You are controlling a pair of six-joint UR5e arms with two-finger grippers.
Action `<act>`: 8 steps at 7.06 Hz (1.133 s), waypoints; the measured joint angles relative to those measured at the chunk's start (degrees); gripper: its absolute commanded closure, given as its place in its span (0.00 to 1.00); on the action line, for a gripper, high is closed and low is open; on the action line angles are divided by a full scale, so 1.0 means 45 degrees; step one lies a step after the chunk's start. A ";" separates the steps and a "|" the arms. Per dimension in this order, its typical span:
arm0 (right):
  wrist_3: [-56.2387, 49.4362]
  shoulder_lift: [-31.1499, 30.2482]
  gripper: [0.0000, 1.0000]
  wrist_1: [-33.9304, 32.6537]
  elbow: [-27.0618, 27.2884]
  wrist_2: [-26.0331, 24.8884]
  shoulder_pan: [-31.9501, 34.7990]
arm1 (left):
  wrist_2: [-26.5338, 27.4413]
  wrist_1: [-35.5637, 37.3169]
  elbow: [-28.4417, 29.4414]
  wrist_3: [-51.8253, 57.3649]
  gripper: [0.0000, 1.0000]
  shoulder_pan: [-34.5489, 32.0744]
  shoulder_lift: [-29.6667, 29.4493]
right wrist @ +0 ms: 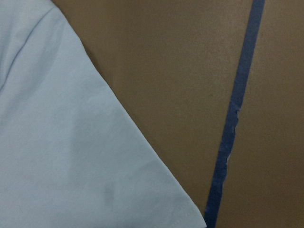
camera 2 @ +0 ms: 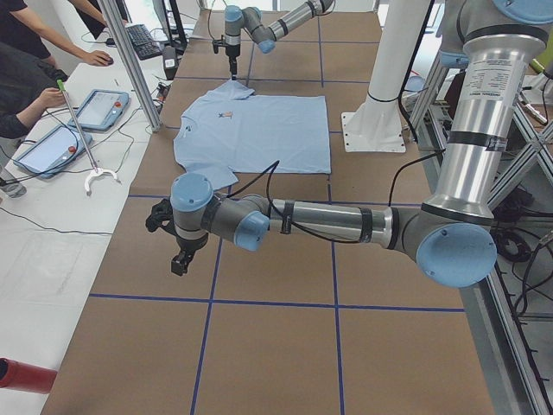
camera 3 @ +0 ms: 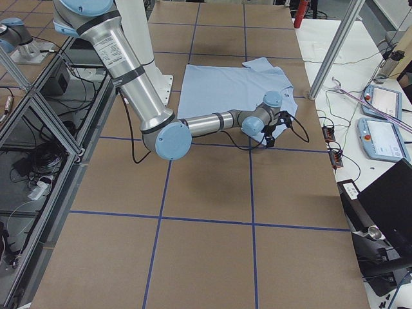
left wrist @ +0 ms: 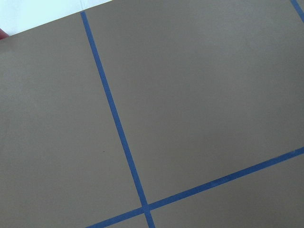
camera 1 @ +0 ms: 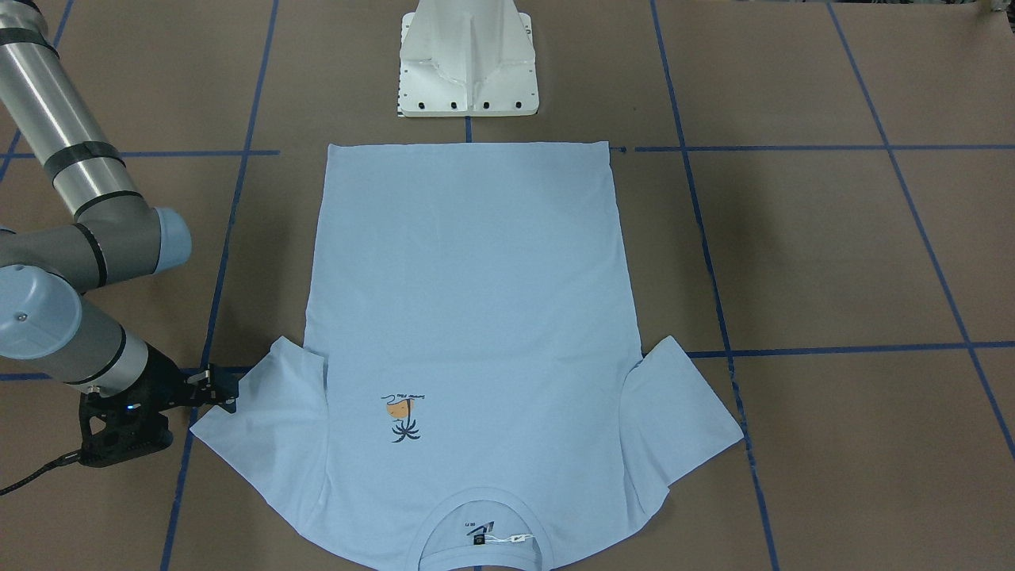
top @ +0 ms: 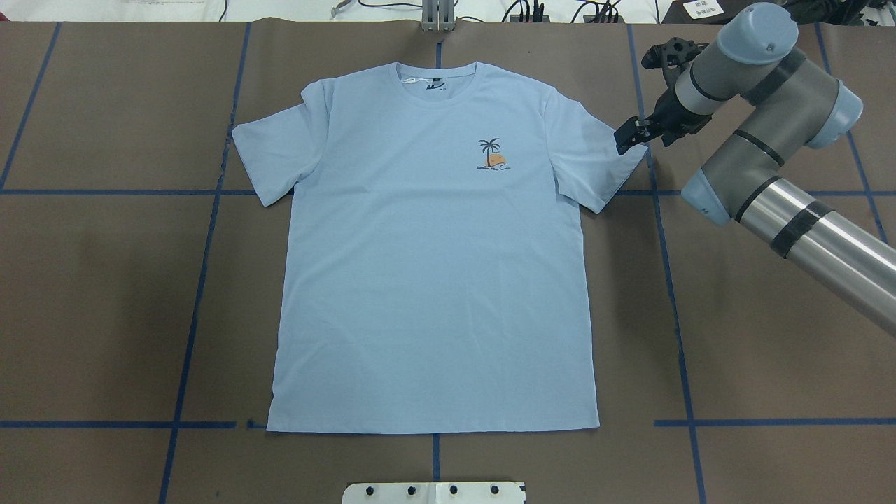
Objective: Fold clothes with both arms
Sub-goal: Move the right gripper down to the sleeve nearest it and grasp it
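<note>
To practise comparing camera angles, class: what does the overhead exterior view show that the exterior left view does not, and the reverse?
Only the overhead exterior: the palm-tree chest print and the neck label, clear enough to make out.
Only the exterior left: the left arm, the left gripper over bare table away from the light blue T-shirt, and people at a side bench with control tablets.
Both: the T-shirt spread flat, with the right gripper at the edge of one sleeve.
</note>
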 measured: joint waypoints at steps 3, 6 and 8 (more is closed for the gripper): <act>0.0002 0.0544 0.25 -0.0043 -0.0845 -0.0449 -0.0056 | 0.0004 -0.0001 -0.0004 0.0017 0.00 0.0000 0.0000; -0.0007 0.0440 0.60 -0.0042 -0.0843 -0.0410 -0.0100 | 0.0009 0.0005 -0.0015 0.0002 0.00 0.0000 -0.0003; -0.0013 0.0432 1.00 -0.0066 -0.0837 -0.0346 -0.0144 | 0.0009 0.0005 -0.0020 -0.0019 0.00 0.0000 -0.0036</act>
